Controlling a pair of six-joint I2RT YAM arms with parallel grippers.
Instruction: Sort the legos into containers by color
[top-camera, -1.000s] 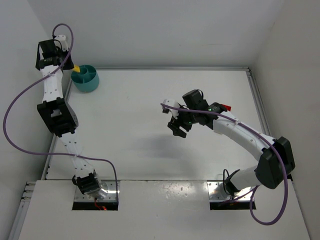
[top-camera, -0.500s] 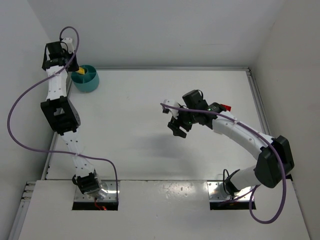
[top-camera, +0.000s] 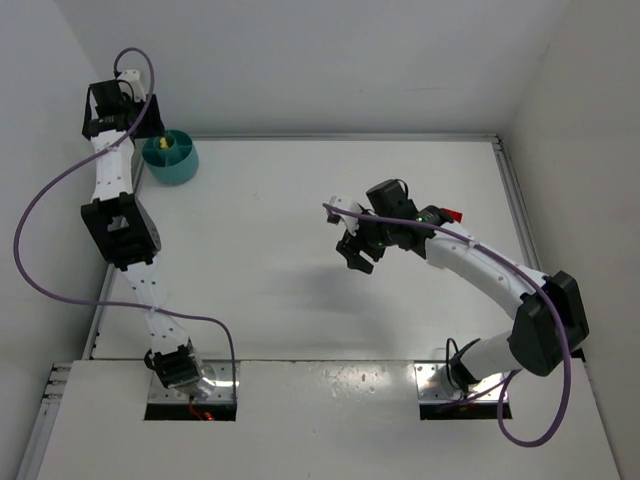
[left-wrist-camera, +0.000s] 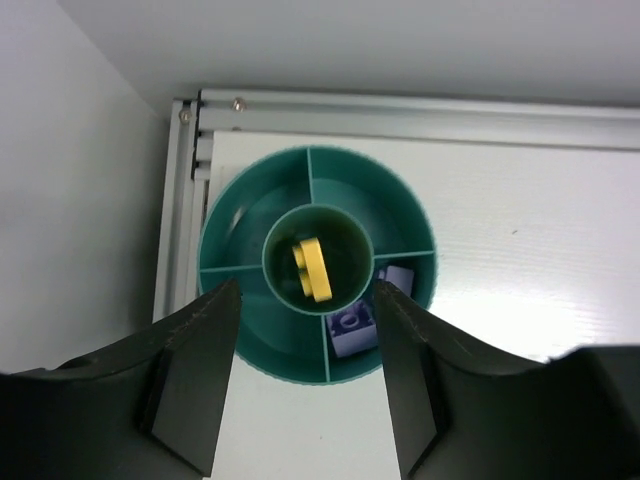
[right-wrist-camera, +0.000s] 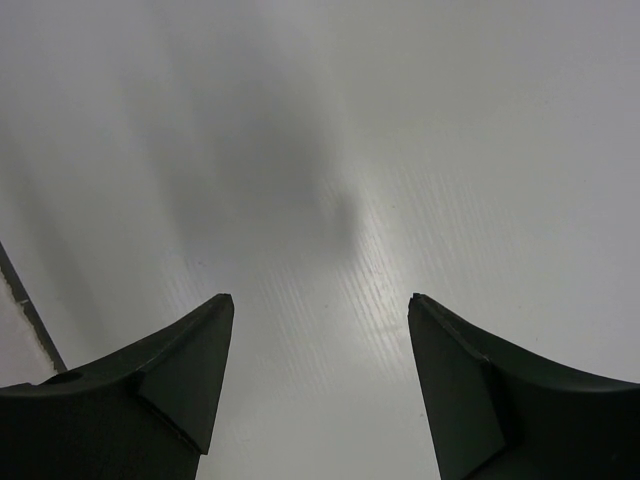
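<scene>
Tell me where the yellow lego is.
In the left wrist view, the yellow lego lies in the teal bowl's round centre cup, under the open left gripper, beside the blue legos.

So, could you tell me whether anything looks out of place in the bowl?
Nothing stands out: the teal bowl sits upright, the yellow lego lies in its centre cup and the blue legos share one outer compartment.

teal bowl (top-camera: 172, 160): far-left corner | yellow lego (top-camera: 160, 147): inside | right end effector (top-camera: 353, 251): over table (top-camera: 260, 200) centre
</scene>
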